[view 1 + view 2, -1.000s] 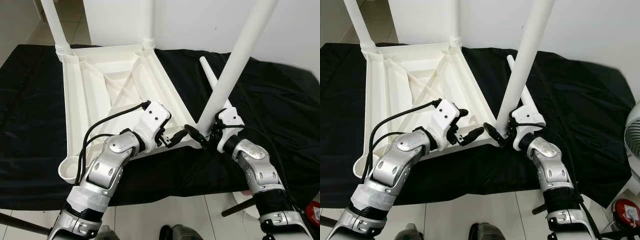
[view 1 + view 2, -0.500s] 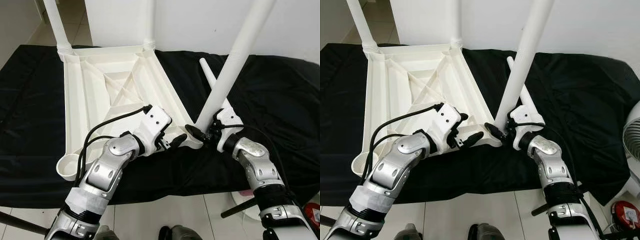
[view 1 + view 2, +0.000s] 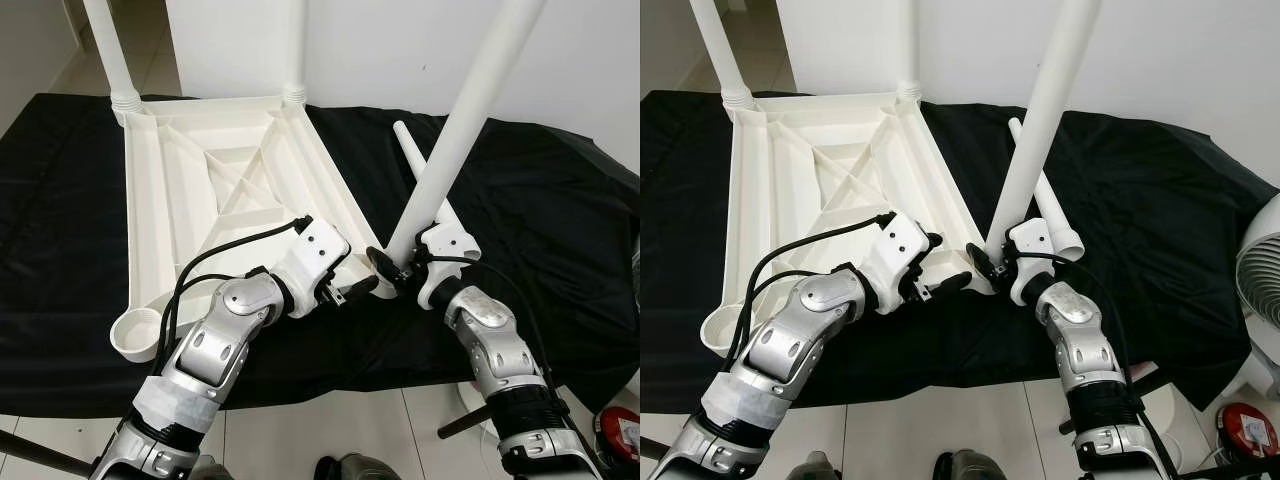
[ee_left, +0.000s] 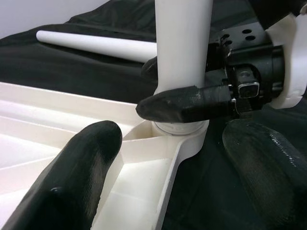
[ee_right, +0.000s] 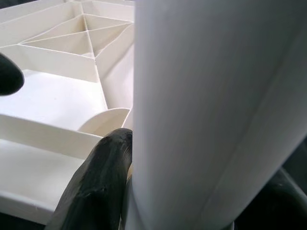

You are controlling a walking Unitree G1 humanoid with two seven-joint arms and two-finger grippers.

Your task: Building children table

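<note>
The table top [image 3: 220, 200] lies upside down on a black cloth [image 3: 560, 230], ribbed underside up, with two white legs [image 3: 108, 50] standing in its far corners at 11 and 12 o'clock. A third leg [image 3: 460, 140] stands tilted in the near right corner socket, leaning toward 1 o'clock. The right gripper [image 3: 395, 272] clamps that leg's base, one black finger [image 5: 96, 182] pressed against its side just above the socket. The left gripper [image 3: 358, 288] sits at 9 o'clock of the socket, fingers [image 4: 72, 177] spread wide on either side of the table's corner edge, holding nothing. A loose leg [image 3: 425, 175] lies flat on the cloth behind the tilted one, pointing to 11 o'clock. The near left corner socket [image 3: 138, 335] at 8 o'clock holds no leg.
</note>
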